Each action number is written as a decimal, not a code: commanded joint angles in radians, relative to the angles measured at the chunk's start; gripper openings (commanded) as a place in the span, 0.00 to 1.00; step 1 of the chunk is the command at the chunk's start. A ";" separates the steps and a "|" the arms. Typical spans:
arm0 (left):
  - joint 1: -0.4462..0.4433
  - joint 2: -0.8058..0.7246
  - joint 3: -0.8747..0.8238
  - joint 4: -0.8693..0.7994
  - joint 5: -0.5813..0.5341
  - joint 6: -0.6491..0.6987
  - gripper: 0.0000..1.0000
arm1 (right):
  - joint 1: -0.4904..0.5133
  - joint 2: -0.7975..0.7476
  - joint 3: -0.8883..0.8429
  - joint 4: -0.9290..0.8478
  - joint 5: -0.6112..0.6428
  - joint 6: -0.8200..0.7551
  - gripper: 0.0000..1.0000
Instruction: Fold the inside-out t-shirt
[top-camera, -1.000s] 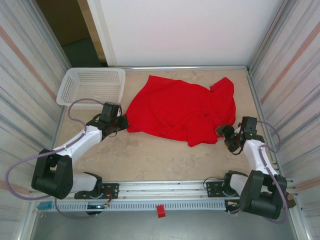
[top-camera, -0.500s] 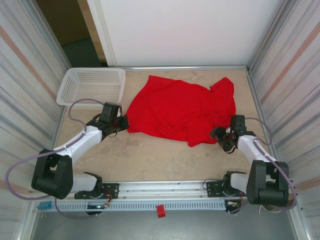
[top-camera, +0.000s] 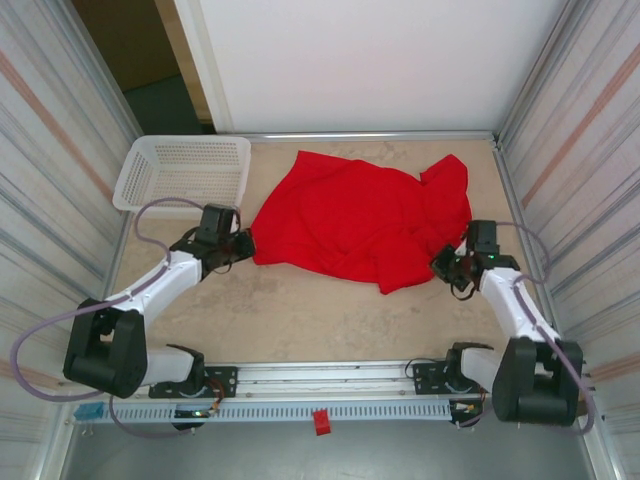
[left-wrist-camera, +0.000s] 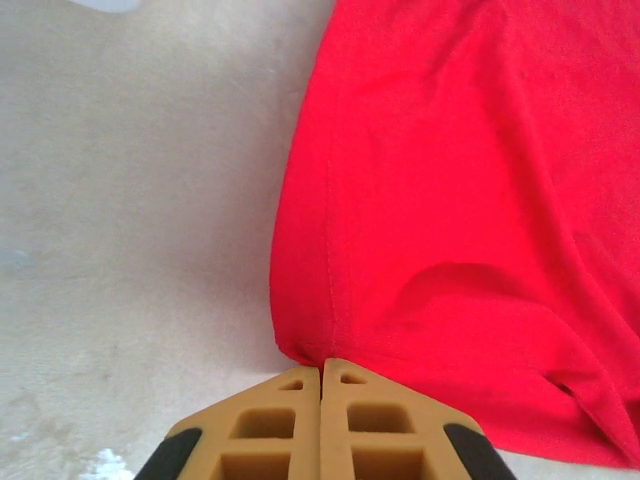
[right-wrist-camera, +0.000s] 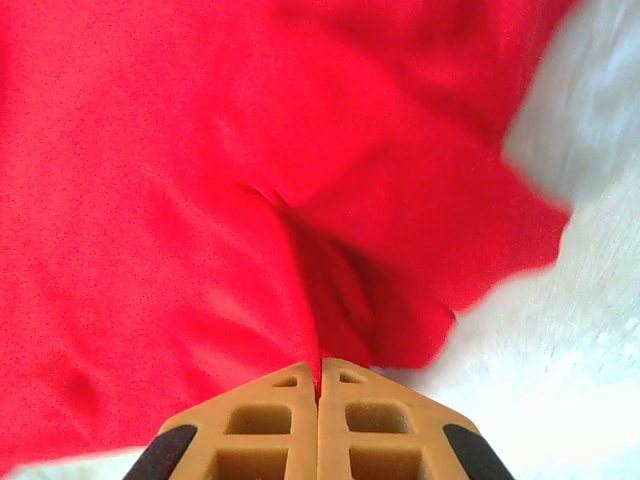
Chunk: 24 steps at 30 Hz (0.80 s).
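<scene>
The inside-out t-shirt (top-camera: 365, 220) is bright red and lies crumpled across the middle and back of the table. At its left edge my left gripper (top-camera: 243, 243) is shut, pinching the hem. In the left wrist view the tan fingertips (left-wrist-camera: 320, 372) meet on the corner of the t-shirt (left-wrist-camera: 470, 200). On the right my right gripper (top-camera: 445, 262) is shut on the shirt's lower right edge. In the right wrist view a thin red fold of the t-shirt (right-wrist-camera: 200, 200) runs into the seam between the tan fingertips (right-wrist-camera: 320, 370).
A white mesh basket (top-camera: 185, 172) stands at the back left corner. Metal walls close in both sides, and a white panel stands at the back. Bare beige tabletop (top-camera: 300, 315) stretches between the shirt and the front rail.
My right gripper moved in to the shirt's lower right edge and shut on it. The left gripper stayed shut on the left hem.
</scene>
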 joint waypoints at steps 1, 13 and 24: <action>0.069 -0.060 0.087 -0.016 0.048 0.038 0.00 | -0.148 -0.090 0.221 -0.105 -0.079 -0.055 0.00; 0.280 -0.113 0.523 0.008 0.144 -0.055 0.00 | -0.300 0.167 0.912 -0.001 -0.222 0.174 0.00; 0.314 -0.089 1.000 0.046 0.149 -0.164 0.00 | -0.452 0.280 1.297 0.301 -0.370 0.592 0.00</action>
